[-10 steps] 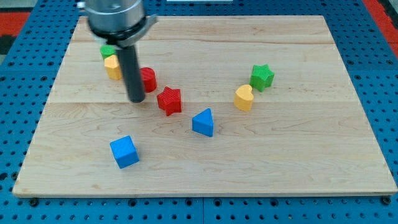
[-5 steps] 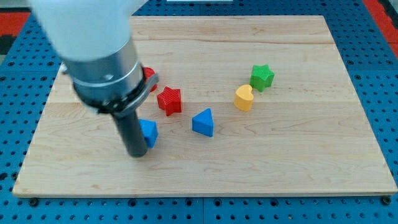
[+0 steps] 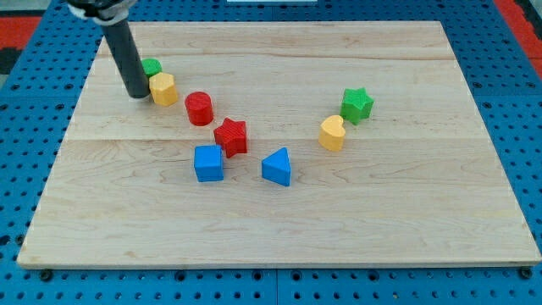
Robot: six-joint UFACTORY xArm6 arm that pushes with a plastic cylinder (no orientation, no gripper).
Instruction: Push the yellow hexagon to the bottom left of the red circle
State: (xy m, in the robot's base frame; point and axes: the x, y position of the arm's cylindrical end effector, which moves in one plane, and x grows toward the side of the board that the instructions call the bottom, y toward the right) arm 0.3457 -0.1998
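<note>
The yellow hexagon (image 3: 163,88) lies at the board's upper left, up and to the left of the red circle (image 3: 199,108). My tip (image 3: 135,94) rests on the board right against the hexagon's left side. A green block (image 3: 152,68) sits just above the hexagon, partly behind the rod; its shape is unclear.
A red star (image 3: 230,136) lies below and right of the red circle, with a blue cube (image 3: 208,163) and a blue triangle (image 3: 277,167) lower down. A yellow heart (image 3: 332,133) and a green star (image 3: 356,104) sit at the right. The wooden board (image 3: 381,220) ends on blue pegboard.
My tip swept down to the blue cube, pushing it up and right toward the red star, then returned to the upper left beside the yellow hexagon. The hexagon sits slightly further right.
</note>
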